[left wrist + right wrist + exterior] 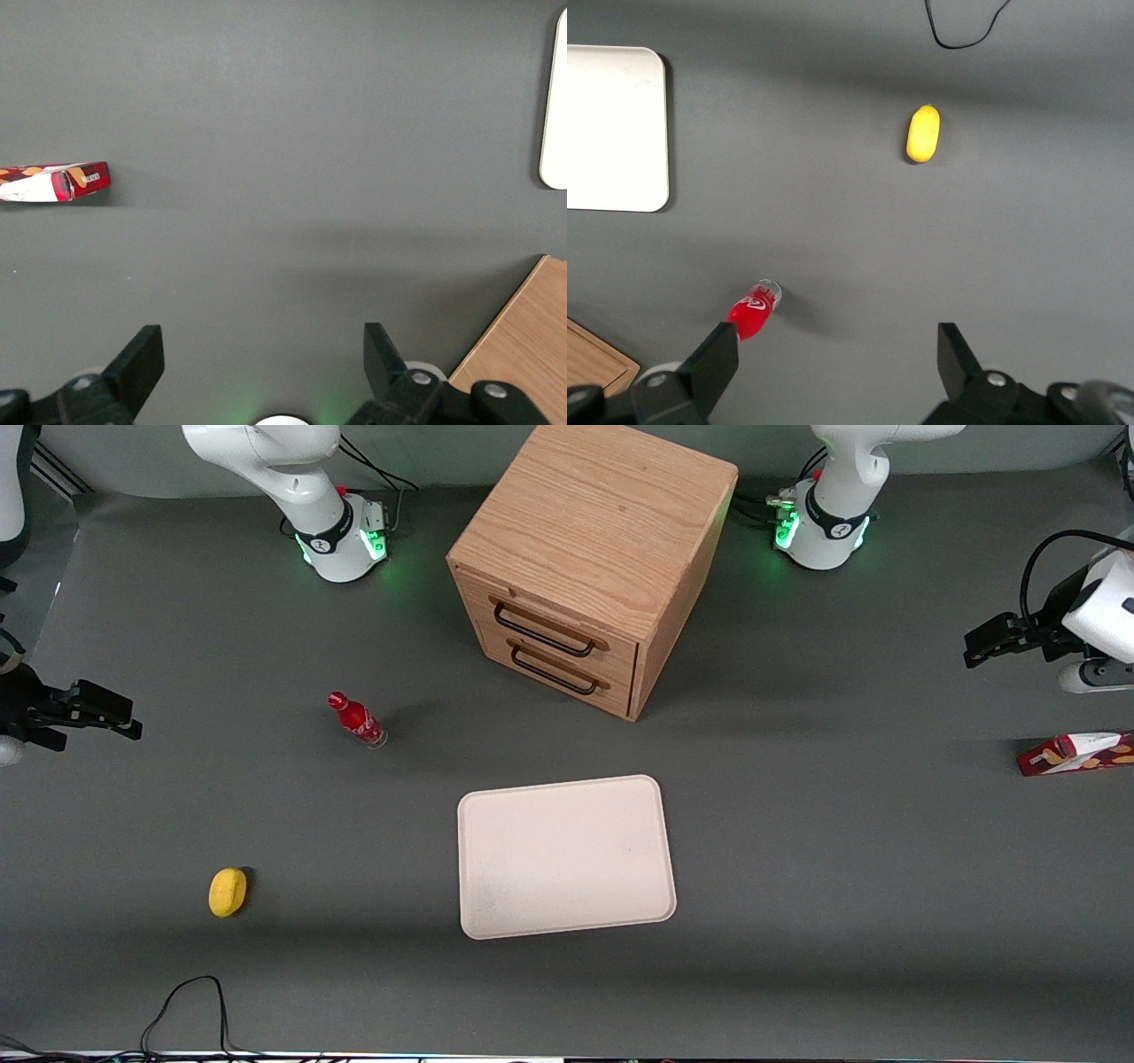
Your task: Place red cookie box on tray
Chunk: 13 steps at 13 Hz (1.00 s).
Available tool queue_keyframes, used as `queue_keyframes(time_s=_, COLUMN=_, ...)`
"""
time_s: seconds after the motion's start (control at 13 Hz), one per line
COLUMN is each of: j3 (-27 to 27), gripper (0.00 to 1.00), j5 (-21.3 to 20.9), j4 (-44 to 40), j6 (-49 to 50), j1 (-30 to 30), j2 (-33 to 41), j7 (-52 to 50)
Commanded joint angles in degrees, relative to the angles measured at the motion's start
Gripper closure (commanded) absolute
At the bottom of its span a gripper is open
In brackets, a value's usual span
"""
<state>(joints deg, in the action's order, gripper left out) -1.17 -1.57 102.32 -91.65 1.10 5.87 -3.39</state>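
Your gripper (263,354) hangs above the worktop (842,868) at the working arm's end, fingers (142,359) spread wide and holding nothing. The box (1076,753) lies flat on the worktop, clear of both fingers and well apart from them; in the front view it sits nearer the camera than the gripper (979,646). Note that the box is cut off by the frame edge in both views (only one end with its cookie pictures and part of the white patch shows), so you cannot judge its full length.

The tray (567,859) lies bare at mid-worktop, nearer the front camera than the drawer cabinet (589,558), and well apart from the box. In the wrist view only a rounded edge of the tray (555,106) and one corner of the cabinet (523,336) appear.
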Motion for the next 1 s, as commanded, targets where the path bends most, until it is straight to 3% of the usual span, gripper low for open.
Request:
queue_keyframes(time_s=0.0, j3=0.20, gripper=0.00, j5=0.43, j4=-1.68, j6=1.82, j1=0.13, j2=-0.60, j7=-0.39)
queue_keyframes(time_s=0.46, j3=0.20, gripper=0.00, j5=0.61, j4=-2.21, j6=2.26, j1=0.48, j2=-0.86, j7=-0.74)
queue_keyframes(time_s=0.92, j3=-1.11, gripper=0.00, j5=-0.36, j4=-10.47, j6=12.02, j1=-0.57, j2=-5.88, j7=5.02)
